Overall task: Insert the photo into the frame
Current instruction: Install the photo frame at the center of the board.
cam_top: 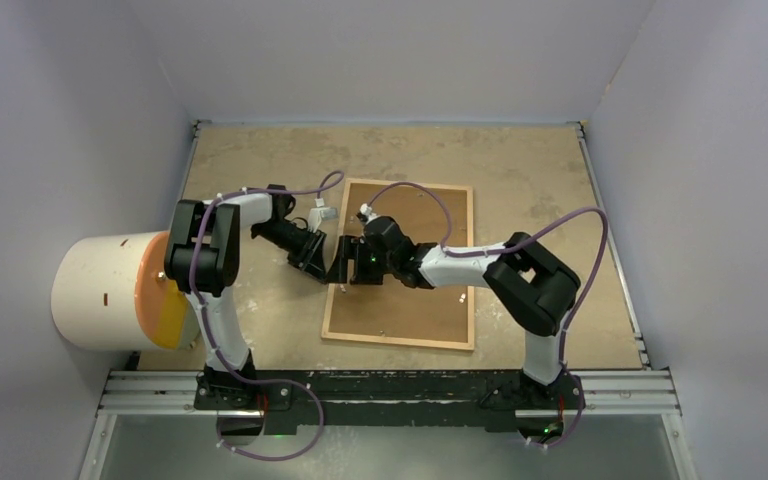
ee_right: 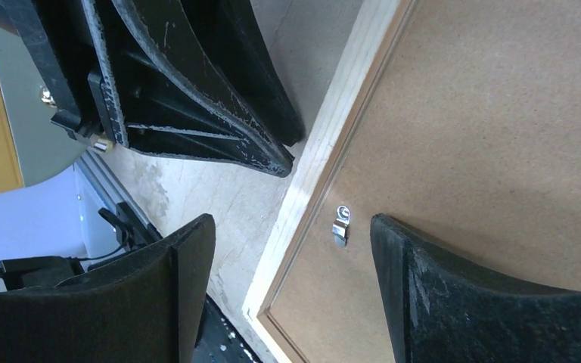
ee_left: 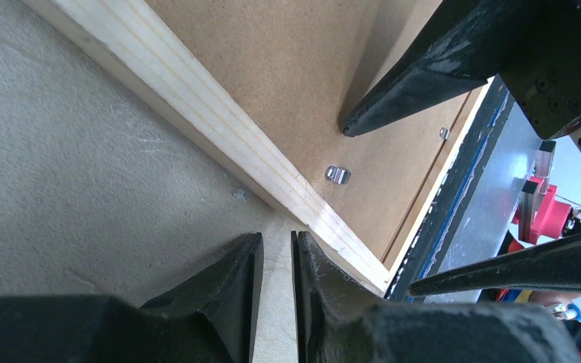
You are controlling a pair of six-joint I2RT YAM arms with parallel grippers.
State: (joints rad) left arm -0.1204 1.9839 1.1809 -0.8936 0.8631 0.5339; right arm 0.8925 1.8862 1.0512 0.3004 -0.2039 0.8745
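Left pincer [ee_left: 276,240] narrow at the frame [ee_left: 197,106], grip unclear; right pincer [ee_right: 291,223] wide above

We see our right tool [ee_right: 291,227] spread wide, one finger each side of the frame [ee_right: 325,144] edge | shiny clip [ee_right: 340,224] on brown board [ee_right: 484,136] | left tool [ee_right: 197,98] near that edge

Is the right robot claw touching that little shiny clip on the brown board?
Apart. In the right wrist view the clip sits between the right gripper's open fingers, with a clear gap on each side.
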